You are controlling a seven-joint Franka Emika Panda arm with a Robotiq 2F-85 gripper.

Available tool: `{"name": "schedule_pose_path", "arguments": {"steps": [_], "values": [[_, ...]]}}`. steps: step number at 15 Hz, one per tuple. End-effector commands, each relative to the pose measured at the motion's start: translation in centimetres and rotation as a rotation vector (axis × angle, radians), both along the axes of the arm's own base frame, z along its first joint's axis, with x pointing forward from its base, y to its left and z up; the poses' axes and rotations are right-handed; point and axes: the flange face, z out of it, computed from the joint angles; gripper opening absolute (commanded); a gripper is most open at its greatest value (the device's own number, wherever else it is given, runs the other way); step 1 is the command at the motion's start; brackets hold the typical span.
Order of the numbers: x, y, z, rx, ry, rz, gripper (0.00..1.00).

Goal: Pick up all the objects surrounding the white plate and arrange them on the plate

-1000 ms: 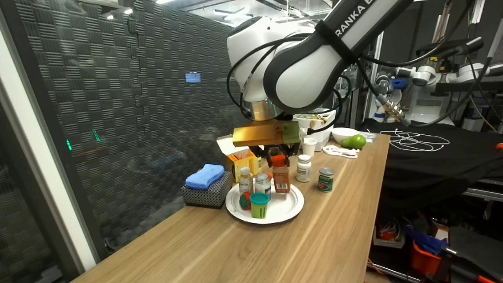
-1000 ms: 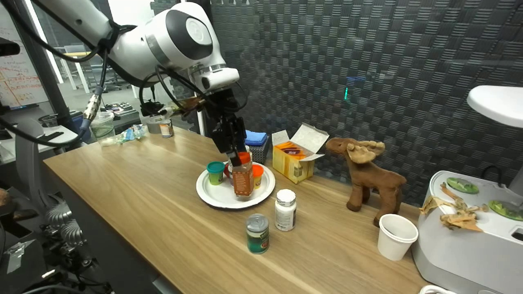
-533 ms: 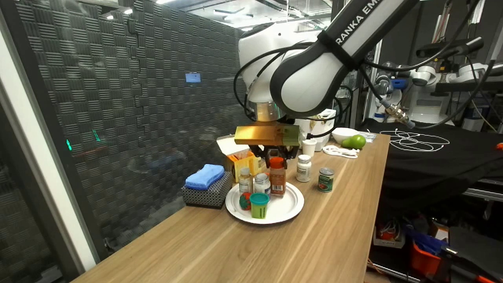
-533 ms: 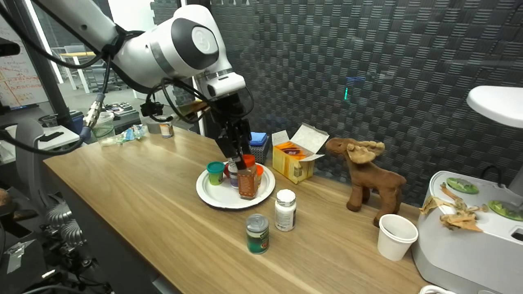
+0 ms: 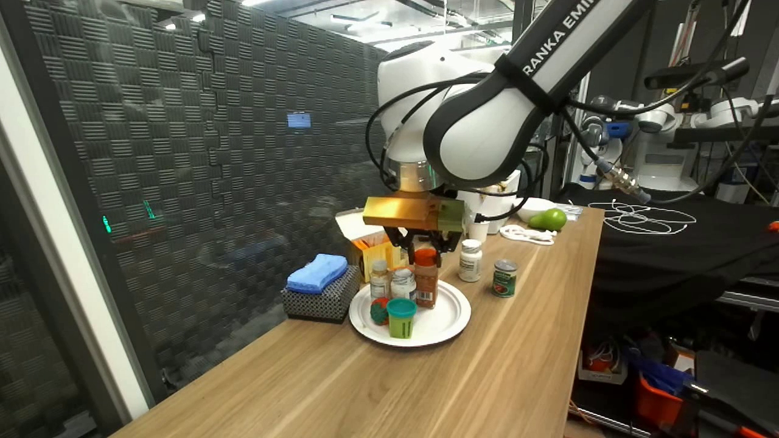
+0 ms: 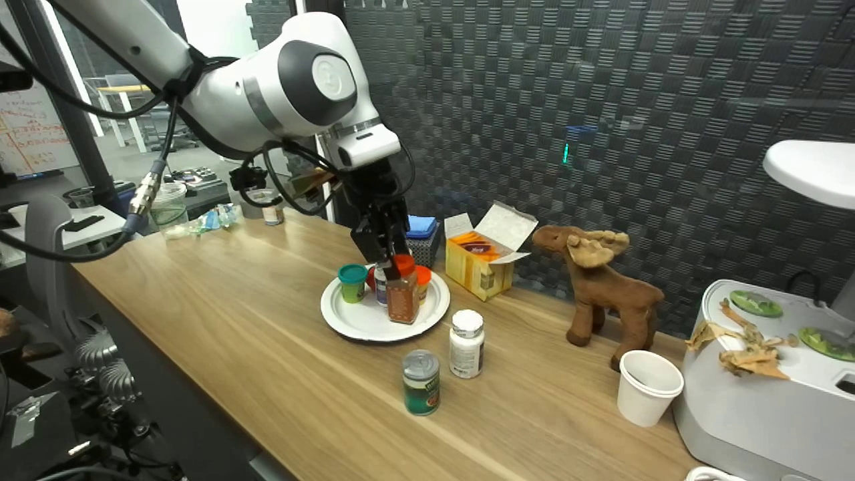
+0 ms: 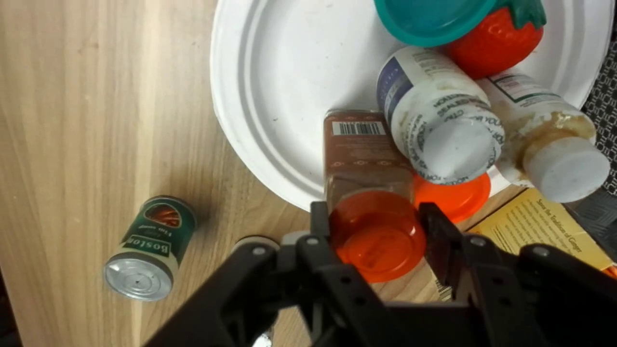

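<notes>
1. Tabletop (image 5: 487,377) of wood carries the plate (image 7: 289,82), which lies flat on it.
2. The plate spreads beneath the end effector (image 7: 375,221). Its barest stretch lies on the side of the spice bottle (image 5: 426,286) away from the things already grouped there.
3. The end effector is drawn in only as far as a cap (image 7: 378,255) allows: its fingers hold the spice bottle by that red-orange cap, one finger at each side.
4. The spice bottle is close to upright in this grip. Its long axis runs from the cap down towards the plate, so its base is straight below the end effector and inside the plate's rim in both exterior views. The coming move turns on this: I judge it calls for a short lowering at most, then a release. Whether the base touches the plate or is just above it, I cannot tell.
5. The purple-labelled bottle (image 7: 448,130) stands on the plate just beside the spice bottle; any gap is too fine to make out. A wide spread of the fingers could nudge it.
6. The loose bottle (image 6: 467,344), white and upright, is on the tabletop near the plate, probably to be fetched later.
7. The can (image 6: 421,384) stands upright near the loose bottle, also off the plate.
8. The orange-lidded tub (image 6: 424,284) is partly behind the spice bottle, close to where one finger would spread.
</notes>
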Motion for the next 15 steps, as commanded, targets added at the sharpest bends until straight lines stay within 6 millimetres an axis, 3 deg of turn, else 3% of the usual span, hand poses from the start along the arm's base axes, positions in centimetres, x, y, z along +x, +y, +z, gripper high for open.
{"name": "schedule_pose_path", "arguments": {"steps": [1, 2, 4, 7, 11, 15], "values": [[-0.5, -0.2, 0.6, -0.008, -0.002, 0.008, 0.24], [-0.7, -0.2, 0.8, -0.015, 0.006, 0.013, 0.74], [-0.9, -0.5, 1.5, -0.028, -0.002, 0.002, 0.8], [-1.1, -1.8, 3.3, -0.08, -0.02, -0.043, 1.0], [-1.1, -5.0, 4.8, -0.152, -0.008, -0.135, 1.0], [-0.4, -8.1, 3.6, -0.131, 0.007, -0.174, 1.0]]}}
